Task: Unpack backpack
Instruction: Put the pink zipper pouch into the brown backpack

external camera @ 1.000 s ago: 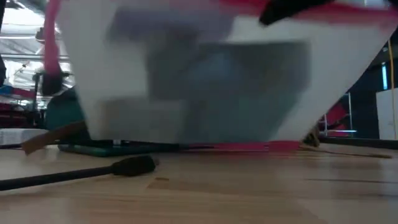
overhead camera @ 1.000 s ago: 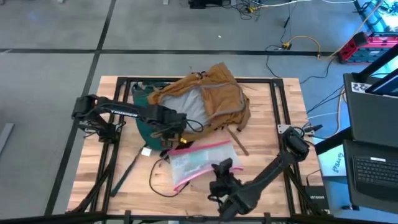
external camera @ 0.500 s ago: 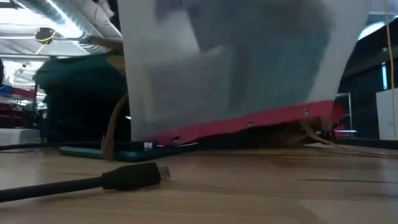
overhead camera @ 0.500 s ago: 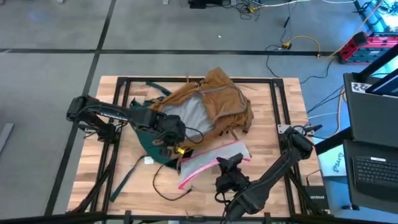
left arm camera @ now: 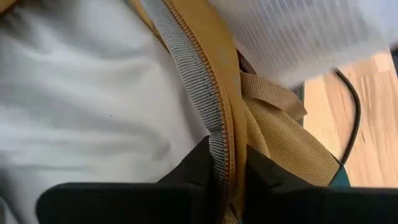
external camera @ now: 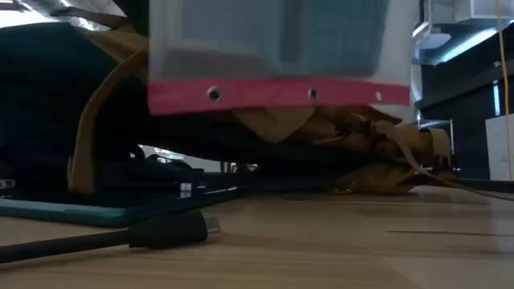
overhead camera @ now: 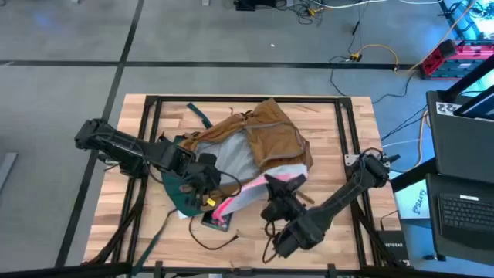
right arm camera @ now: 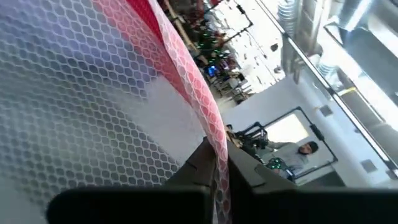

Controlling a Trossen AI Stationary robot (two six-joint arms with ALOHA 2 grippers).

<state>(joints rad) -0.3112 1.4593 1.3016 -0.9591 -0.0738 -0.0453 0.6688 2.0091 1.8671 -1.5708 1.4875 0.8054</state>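
Backpack [overhead camera: 255,135] lies mid-table, its zipper rim pinched by the left gripper [overhead camera: 202,179]; the pouch [overhead camera: 258,185] is clamped by the right gripper [overhead camera: 279,185] — already outside the backpack — bringing it over the opening is needed next.

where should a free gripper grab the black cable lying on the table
Grip the black cable just behind its thick plug end, coming straight down from above. It lies flat on the wooden table, clear of the backpack, and the plug's step should stop slipping.

Tan, teal-based backpack [overhead camera: 270,127]; pink-edged pouch [overhead camera: 258,187]
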